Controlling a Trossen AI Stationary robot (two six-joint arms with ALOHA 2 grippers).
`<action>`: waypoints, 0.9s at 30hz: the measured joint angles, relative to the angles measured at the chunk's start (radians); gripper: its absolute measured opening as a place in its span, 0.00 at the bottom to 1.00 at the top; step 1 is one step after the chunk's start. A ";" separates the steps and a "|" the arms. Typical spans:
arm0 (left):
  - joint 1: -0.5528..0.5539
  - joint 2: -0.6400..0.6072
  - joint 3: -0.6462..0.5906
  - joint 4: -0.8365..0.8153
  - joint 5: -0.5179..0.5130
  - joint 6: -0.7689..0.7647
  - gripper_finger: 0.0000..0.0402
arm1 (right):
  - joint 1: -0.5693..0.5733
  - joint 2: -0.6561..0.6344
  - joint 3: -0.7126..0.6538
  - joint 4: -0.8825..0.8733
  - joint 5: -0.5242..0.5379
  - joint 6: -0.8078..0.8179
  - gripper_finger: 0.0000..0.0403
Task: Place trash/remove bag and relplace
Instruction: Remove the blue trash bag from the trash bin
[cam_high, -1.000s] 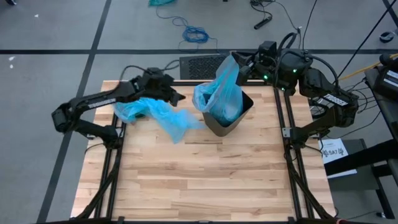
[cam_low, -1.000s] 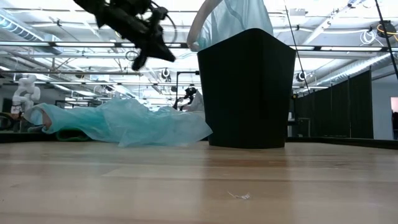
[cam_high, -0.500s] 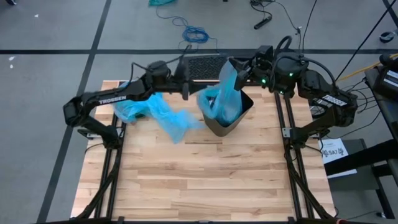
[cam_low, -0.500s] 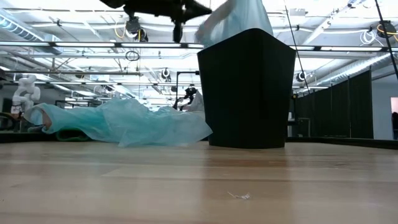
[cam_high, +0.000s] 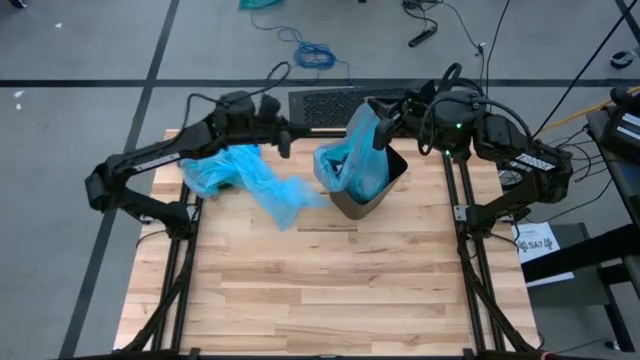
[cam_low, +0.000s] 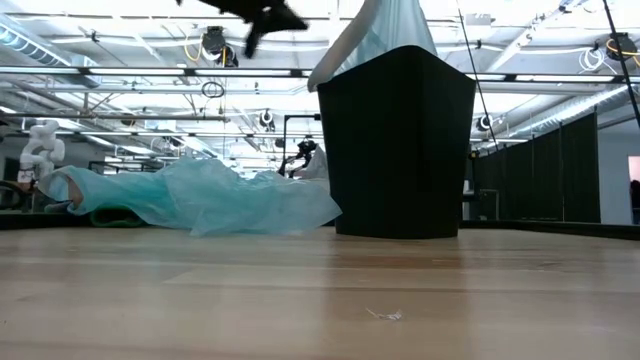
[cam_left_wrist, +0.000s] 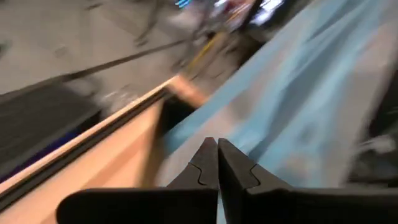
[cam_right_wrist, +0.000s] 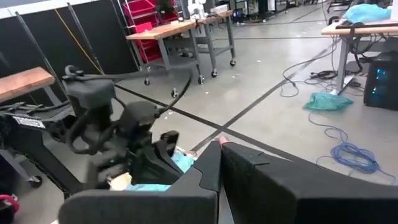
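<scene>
Overhead: one black bin (cam_high: 368, 192), two blue bags (cam_high: 250, 182) (one lining bin); left hand (cam_high: 287, 138) pressed together, right hand (cam_high: 378, 131) pinching liner.

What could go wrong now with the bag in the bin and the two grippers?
The right gripper is shut on the blue bag's raised edge; a hard pull might tip the black bin or tear the film. The left gripper, shut and empty, hangs near the bag's other side and could knock it. The loose bag on the table might snag the left arm.
</scene>
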 joint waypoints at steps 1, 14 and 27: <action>0.007 -0.013 0.000 -0.067 -0.024 0.025 0.00 | -0.004 0.000 0.000 0.008 0.000 -0.001 0.00; -0.007 0.030 -0.148 -0.244 0.005 -0.012 0.00 | -0.011 -0.003 0.000 0.219 -0.012 -0.139 0.00; -0.059 0.074 -0.200 0.070 0.115 -0.170 0.00 | -0.010 -0.005 0.000 0.259 -0.012 -0.136 0.00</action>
